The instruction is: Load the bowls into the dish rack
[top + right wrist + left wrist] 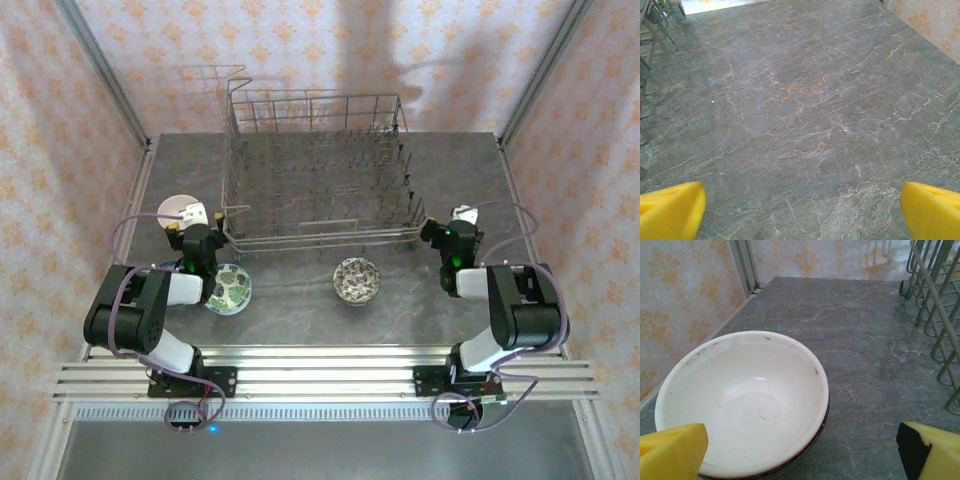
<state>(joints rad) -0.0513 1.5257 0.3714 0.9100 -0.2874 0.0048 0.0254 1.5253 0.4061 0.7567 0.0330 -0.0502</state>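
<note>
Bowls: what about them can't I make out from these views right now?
Top view: white bowl, near side hidden by the left hand.
Top view: green bowl, left part under the left arm.
Top view: middle bowl, too small to read its pattern.
Left wrist: white bowl's near rim cut by the bottom edge.
Left wrist: rack cut off by the right edge.

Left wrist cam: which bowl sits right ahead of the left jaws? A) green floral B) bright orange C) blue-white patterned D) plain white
D: the left wrist view looks at a slant into a plain white bowl, standing upright on the grey table.
</note>
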